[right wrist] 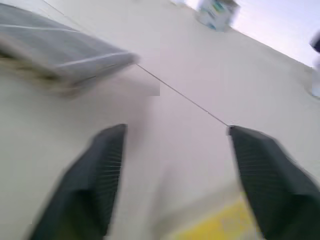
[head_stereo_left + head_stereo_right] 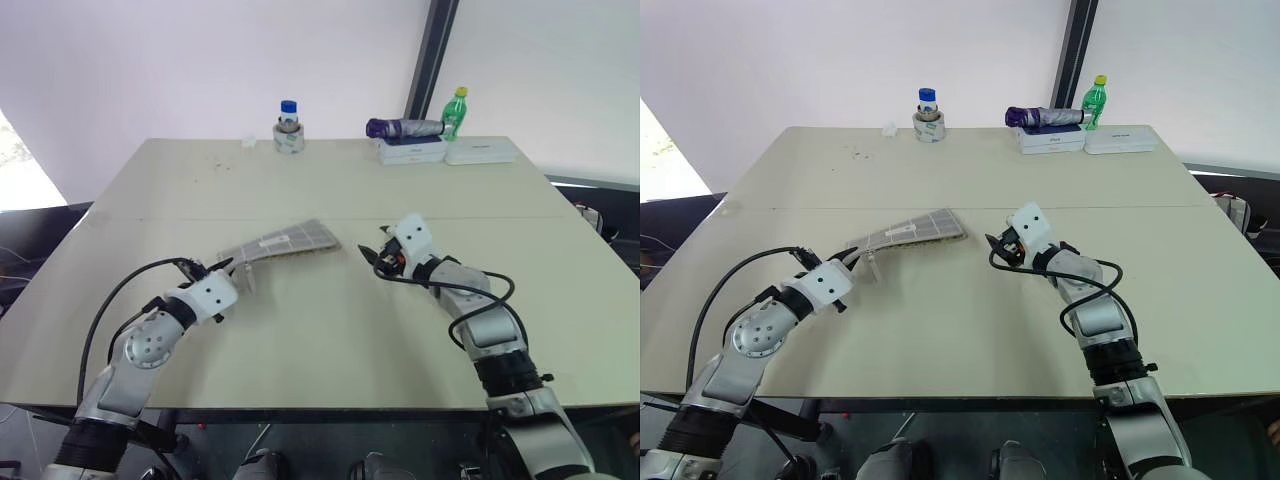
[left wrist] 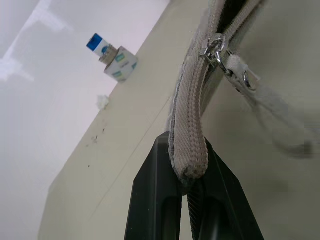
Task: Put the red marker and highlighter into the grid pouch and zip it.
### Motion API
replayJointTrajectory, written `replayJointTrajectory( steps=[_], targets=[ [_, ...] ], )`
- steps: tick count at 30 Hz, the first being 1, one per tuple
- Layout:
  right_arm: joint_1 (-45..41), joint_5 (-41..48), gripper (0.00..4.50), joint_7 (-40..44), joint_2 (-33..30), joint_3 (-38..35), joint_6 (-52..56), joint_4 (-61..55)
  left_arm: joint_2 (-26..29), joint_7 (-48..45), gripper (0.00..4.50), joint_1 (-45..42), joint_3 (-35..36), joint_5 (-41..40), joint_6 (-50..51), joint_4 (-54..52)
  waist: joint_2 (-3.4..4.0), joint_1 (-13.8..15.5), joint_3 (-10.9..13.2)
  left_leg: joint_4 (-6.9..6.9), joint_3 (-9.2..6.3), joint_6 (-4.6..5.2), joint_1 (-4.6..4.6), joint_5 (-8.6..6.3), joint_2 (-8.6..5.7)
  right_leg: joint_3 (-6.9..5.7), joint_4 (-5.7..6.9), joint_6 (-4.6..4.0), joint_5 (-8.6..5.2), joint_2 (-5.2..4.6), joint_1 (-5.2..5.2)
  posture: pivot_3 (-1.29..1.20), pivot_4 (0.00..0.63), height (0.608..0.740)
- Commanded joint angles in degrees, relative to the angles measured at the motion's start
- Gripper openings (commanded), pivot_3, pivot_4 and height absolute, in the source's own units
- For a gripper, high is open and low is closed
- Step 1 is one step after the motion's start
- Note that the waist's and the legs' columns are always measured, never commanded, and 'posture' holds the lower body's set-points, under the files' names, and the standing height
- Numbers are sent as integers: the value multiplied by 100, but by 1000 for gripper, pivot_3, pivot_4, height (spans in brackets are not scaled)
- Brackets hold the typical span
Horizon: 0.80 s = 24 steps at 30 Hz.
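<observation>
We have the left tool (image 2: 232, 268) clamped on the near-left end of the grid pouch (image 2: 285, 240), which is held above the table (image 2: 330, 330) a little left of centre, its zipper pull (image 3: 216, 50) sitting close to the pinched end. The right tool (image 2: 372, 254) hangs just right of the pouch with its fingers (image 1: 95, 180) spread wide and nothing between them. A yellow shape (image 1: 220, 225), perhaps the highlighter, peeks in at the edge of the right wrist view; the red marker we can't make out. By our reading, we're between steps, with the pouch anchored and the right arm free. Next, the right tool needs something to grab, either a pen or the pull. Both forearms reach low and forward over the table, the right angled inward toward the pouch.
</observation>
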Motion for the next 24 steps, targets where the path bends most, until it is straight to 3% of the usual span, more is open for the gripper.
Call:
replayJointTrajectory(
  steps=[1,10,17,20,24],
  targets=[
    [-534,91,4056,-793,308,-466,854,176,-58,160,0,25,-9,130,-24,-213,1,-12,0,0,1,-1,0,0,0,1,0,0,0,0,0,0,150,738],
    [-729,154,4056,-1847,964,-808,3246,-266,-162,290,0,11,-53,263,-32,-171,1,-9,0,-11,3,-29,-9,17,2,2,0,0,0,-2,-10,0,150,738],
    [-538,333,4056,-2121,1225,-1024,3690,-455,-228,306,0,-4,-64,298,-46,-151,1,-19,0,-11,3,-5,-9,3,1,2,0,0,0,-3,-12,0,150,738],
    [-471,458,3192,-2074,1297,-1047,3640,-458,-248,306,0,-45,-75,307,-50,-131,1,-25,0,-11,2,-5,-9,3,2,2,0,0,0,-1,-11,0,150,738],
    [-455,449,1252,-2089,1304,-1022,3593,-465,-254,308,0,-114,-74,321,-81,-89,1,-31,0,-11,3,-5,-9,3,2,2,0,0,0,-1,-11,0,150,738]
  ],
)
